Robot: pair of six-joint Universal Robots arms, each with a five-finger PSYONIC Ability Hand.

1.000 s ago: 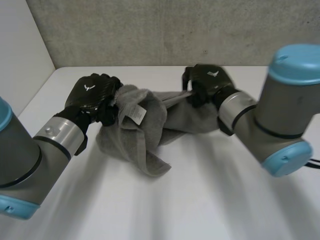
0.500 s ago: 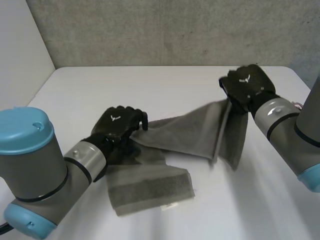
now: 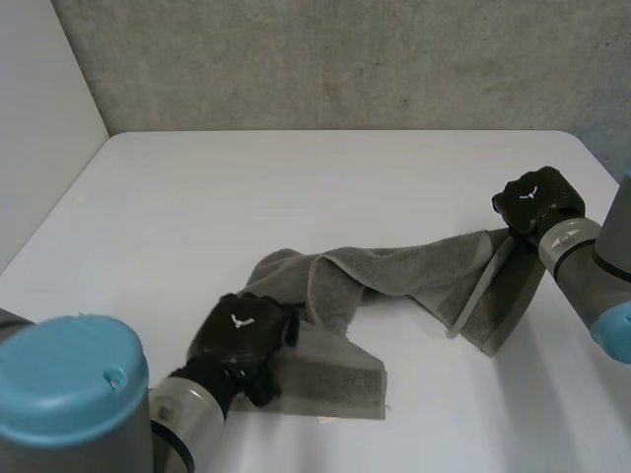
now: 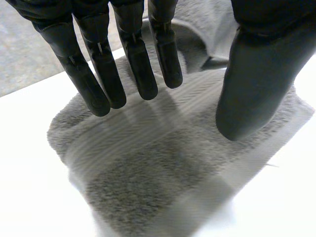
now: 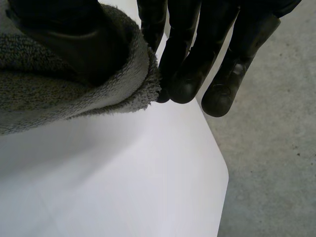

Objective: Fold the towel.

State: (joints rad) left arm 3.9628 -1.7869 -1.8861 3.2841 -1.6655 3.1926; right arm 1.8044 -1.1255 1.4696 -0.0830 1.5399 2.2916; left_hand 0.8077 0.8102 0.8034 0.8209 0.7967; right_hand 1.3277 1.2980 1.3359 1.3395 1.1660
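My left hand (image 3: 245, 335) moves with straight, spread fingers (image 4: 136, 69) just above the flat left end of the towel (image 3: 414, 271), near the table's (image 3: 296, 187) front. From there the grey towel runs lengthwise to the right, humped and rumpled midway (terry, with a woven band), its right end held off the surface. My right hand (image 3: 535, 200) pinches that edge between thumb and fingers (image 5: 187, 74).

Bright, even light — just a soft shadow beneath the towel (image 3: 414, 271).
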